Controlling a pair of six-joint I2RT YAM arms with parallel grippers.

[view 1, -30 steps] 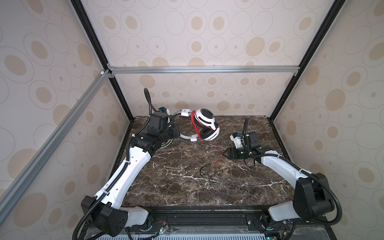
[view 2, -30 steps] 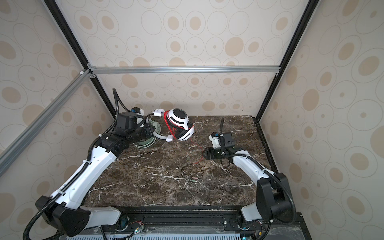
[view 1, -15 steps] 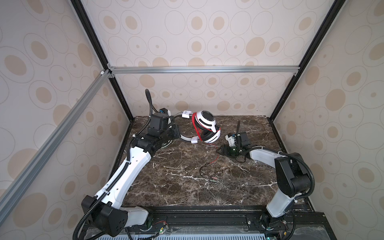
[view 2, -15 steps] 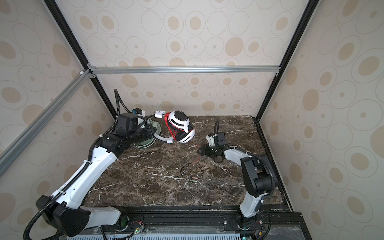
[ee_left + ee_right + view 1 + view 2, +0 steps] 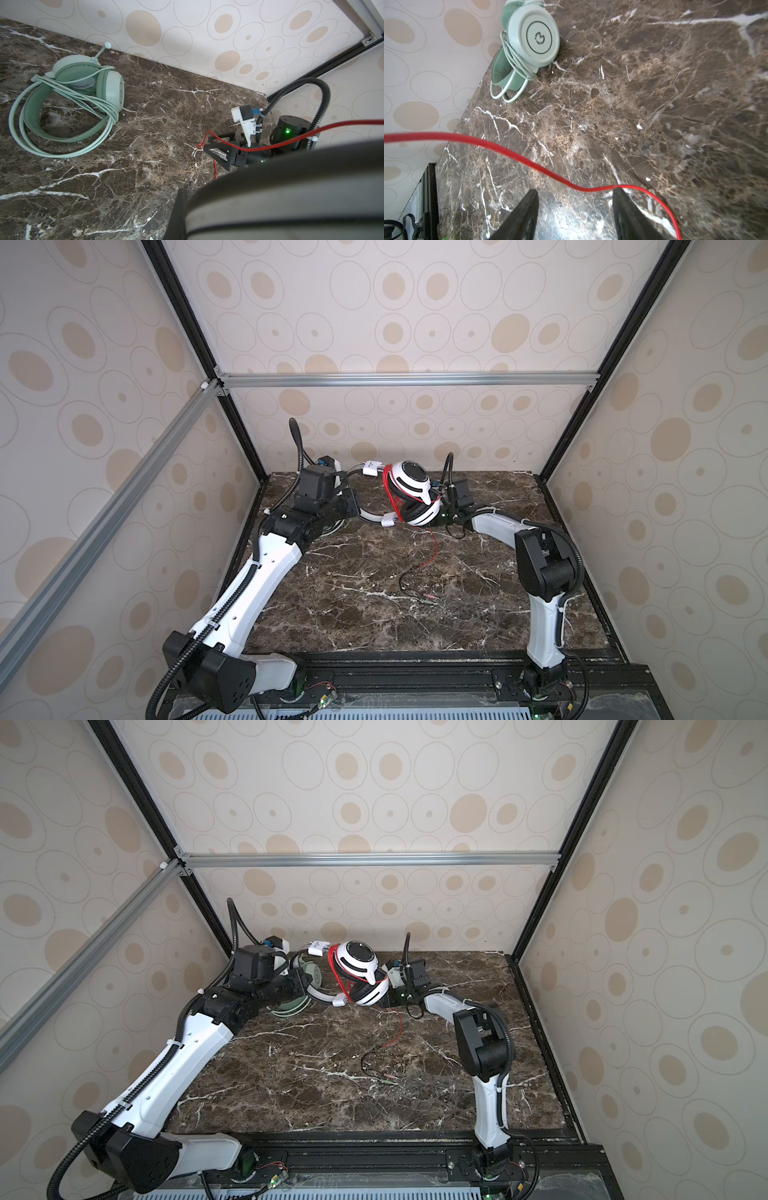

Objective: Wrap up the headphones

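Mint-green headset (image 5: 113, 91) lies flat in the far left corner of the brown marble table (image 5: 374, 635), just beside the back wall. Its pale green cable (image 5: 83, 97) is already looped around the band and 1 ear cup.

I see the white-and-black headset (image 5: 411, 489) raised off the table at the far middle, between the 2 arms. Several turns of the red cable (image 5: 529, 160) are wound around it beside the ear cups. The rest of that cable hangs down to the marble and trails toward the near side, where it turns dark and ends in 2 small plugs (image 5: 428, 599) lying on the table.

My left gripper (image 5: 305, 979) is clenched on the white-and-black headset's band, which fills the near part of the left wrist view as a blurred grey mass.

My right gripper (image 5: 575, 190) sits low, just right of the ear cups. Its jaws stand apart and grasp nothing, and the red cable crosses the gap and touches 1 fingertip (image 5: 617, 192).
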